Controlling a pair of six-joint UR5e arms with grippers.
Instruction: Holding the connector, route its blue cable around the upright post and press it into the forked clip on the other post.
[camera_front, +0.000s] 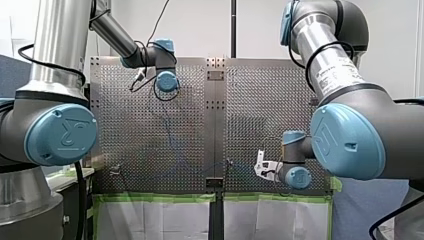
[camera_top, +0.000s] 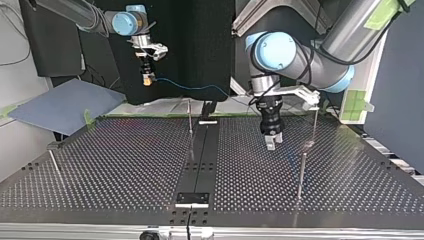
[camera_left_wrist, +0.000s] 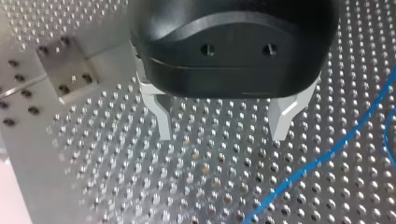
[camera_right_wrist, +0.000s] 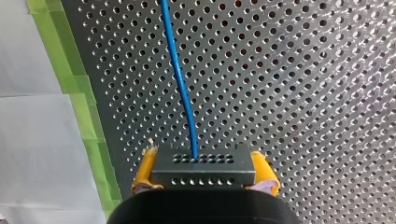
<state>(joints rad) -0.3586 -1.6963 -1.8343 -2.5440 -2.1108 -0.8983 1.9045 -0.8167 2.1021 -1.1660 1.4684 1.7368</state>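
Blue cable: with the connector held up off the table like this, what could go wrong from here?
1. The blue cable hangs slack from the connector, so it might snag the thin post wrongly.
2. It runs close beside my open left jaws, low over the table, and could catch there.
3. My right jaws clamp only the connector's sides; a tug may twist it.

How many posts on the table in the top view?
4. One post at back centre, one at back right, one at front right, one near the left edge. More may be hidden.
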